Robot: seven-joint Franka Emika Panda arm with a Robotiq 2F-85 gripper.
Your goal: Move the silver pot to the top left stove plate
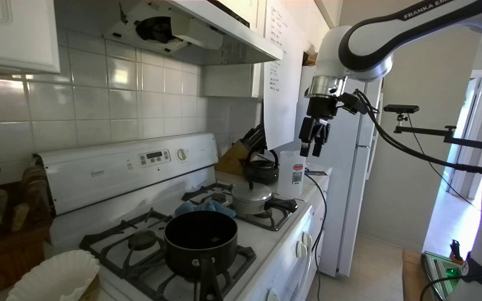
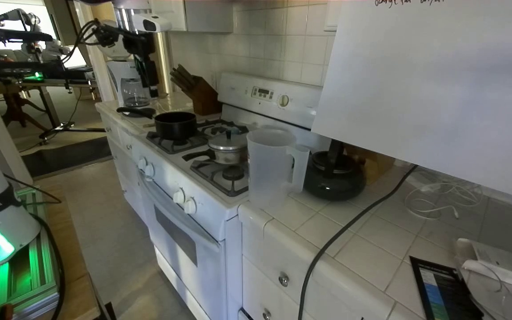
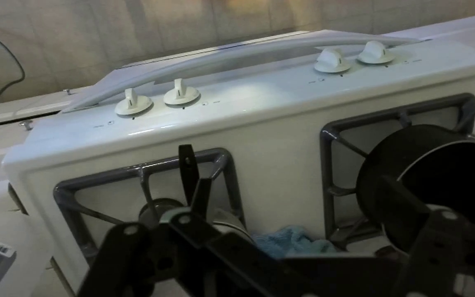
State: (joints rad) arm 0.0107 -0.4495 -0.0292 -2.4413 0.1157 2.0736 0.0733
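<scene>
Your stove (image 1: 262, 239), at lower center in an exterior view, carries a black pot (image 1: 199, 261), silver pot (image 1: 250, 198) and blue cloth (image 1: 207, 206).

"Facing the stove (image 3: 278, 165), find the pot (image 1: 250, 198) where?"

"On the front right grate (image 3: 109, 176), off-centre, with handle (image 1: 282, 204) to the front."

"And the pan (image 1: 201, 244)?"

"On the front left grate (image 3: 326, 165), before the back left grate (image 1: 100, 258), with handle to the left."

"Between those two?"

"Toward the back, see a cloth (image 1: 205, 205)."

"Right of the stove?"

"Find the jug (image 2: 268, 169) on the tabletop (image 2: 367, 253), just beside; behind that, the kettle (image 2: 334, 178); behind the kettle, a knife block (image 1: 232, 161)."

"And the pincer (image 1: 311, 149)?"

"In the air, apart from pot and pan."
</scene>
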